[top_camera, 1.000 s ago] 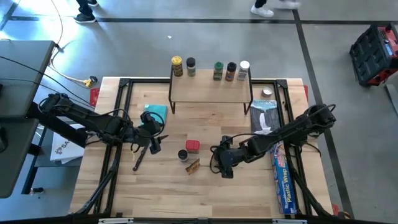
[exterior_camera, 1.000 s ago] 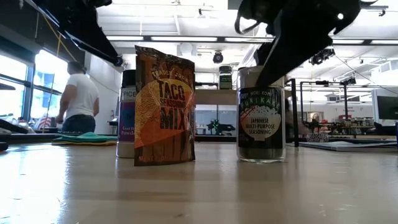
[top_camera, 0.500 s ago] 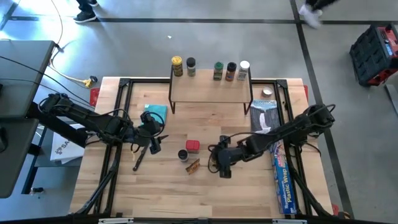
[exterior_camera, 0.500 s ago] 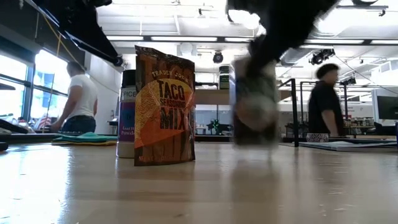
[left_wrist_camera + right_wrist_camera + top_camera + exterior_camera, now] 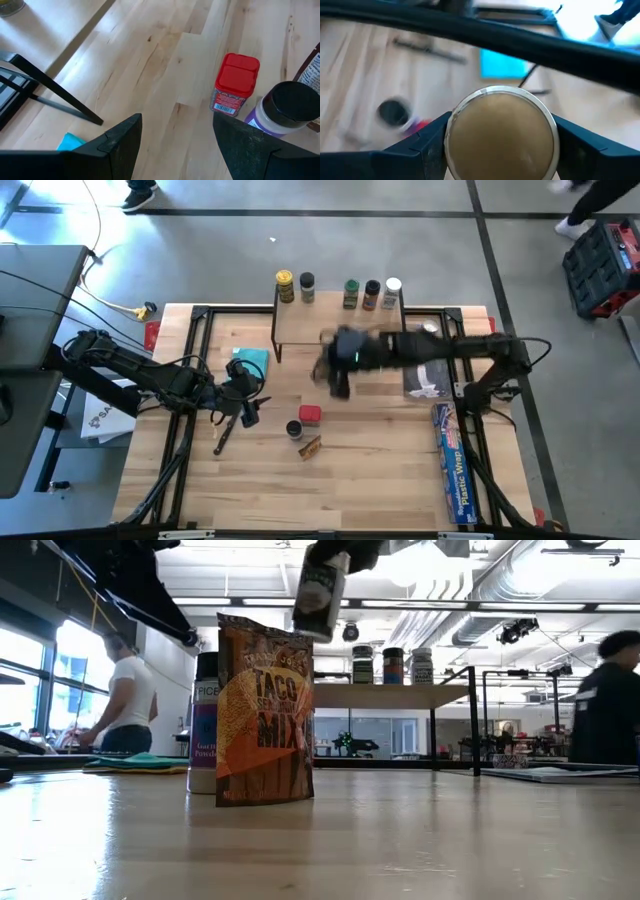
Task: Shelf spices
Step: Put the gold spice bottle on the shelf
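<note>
My right gripper (image 5: 333, 375) is shut on a spice jar with a tan lid (image 5: 500, 131), high above the table in front of the shelf (image 5: 340, 330); the low view shows the jar (image 5: 320, 592) tilted in the air. Several jars stand on the shelf top. A red box (image 5: 236, 82), a dark-lidded jar (image 5: 290, 102) and a brown-orange packet (image 5: 265, 710) stand on the table. My left gripper (image 5: 177, 130) waits open beside a teal cloth (image 5: 250, 362), nothing between its fingers. My right gripper pinches the jar between its two fingers (image 5: 427, 145), one on each side of the jar's upper end by the tan lid (image 5: 460, 125). The fingers come slanting down from the table's right. The jar is lifted clear of the table and hangs tilted.
A long blue plastic-wrap box (image 5: 452, 470) lies along the right edge, with a grey-white pack (image 5: 425, 370) beyond it. A thin dark object (image 5: 224, 436) lies near my left gripper. People move about in the room behind the table.
My right gripper has closed a little on the tan-lidded jar, which stood on the table, and has lifted it clear. It has swung up and toward the table's far edge and the shelf, a little leftward. The jar now hangs tilted high above the table in front of the shelf.
</note>
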Available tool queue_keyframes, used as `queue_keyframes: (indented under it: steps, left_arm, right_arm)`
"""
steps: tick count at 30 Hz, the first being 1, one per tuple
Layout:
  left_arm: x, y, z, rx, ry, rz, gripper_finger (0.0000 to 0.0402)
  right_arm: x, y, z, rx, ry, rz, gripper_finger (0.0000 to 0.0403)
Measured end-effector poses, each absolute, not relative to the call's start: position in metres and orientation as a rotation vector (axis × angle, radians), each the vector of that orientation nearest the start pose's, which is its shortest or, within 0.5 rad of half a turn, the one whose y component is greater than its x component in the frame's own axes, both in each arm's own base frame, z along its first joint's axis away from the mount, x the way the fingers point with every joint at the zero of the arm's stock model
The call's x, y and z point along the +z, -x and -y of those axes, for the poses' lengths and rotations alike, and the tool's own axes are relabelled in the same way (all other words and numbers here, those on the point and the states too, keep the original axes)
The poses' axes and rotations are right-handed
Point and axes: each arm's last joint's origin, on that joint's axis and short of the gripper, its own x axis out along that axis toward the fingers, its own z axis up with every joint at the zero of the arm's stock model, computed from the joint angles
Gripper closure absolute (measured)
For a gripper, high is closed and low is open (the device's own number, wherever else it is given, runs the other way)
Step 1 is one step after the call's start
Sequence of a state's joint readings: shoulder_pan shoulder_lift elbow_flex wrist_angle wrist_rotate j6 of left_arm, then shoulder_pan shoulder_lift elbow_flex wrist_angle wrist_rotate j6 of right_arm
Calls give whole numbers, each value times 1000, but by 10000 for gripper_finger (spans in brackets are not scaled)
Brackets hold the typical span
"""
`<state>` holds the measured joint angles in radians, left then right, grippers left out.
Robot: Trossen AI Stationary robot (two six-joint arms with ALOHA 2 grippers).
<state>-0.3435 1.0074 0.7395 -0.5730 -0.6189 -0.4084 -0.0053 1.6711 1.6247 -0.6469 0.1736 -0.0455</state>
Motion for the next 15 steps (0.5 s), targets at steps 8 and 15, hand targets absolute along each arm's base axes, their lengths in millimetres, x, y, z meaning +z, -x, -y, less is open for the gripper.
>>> queue_keyframes:
  steps: [8, 15]
  left_arm:
    - [254, -189, 50, 389, -12, -651, 163]
    - [256, -191, 50, 379, -13, -627, 163]
  right_arm:
    - [372, -369, 101, -258, -14, -648, 137]
    - [363, -388, 148, -281, -42, -713, 137]
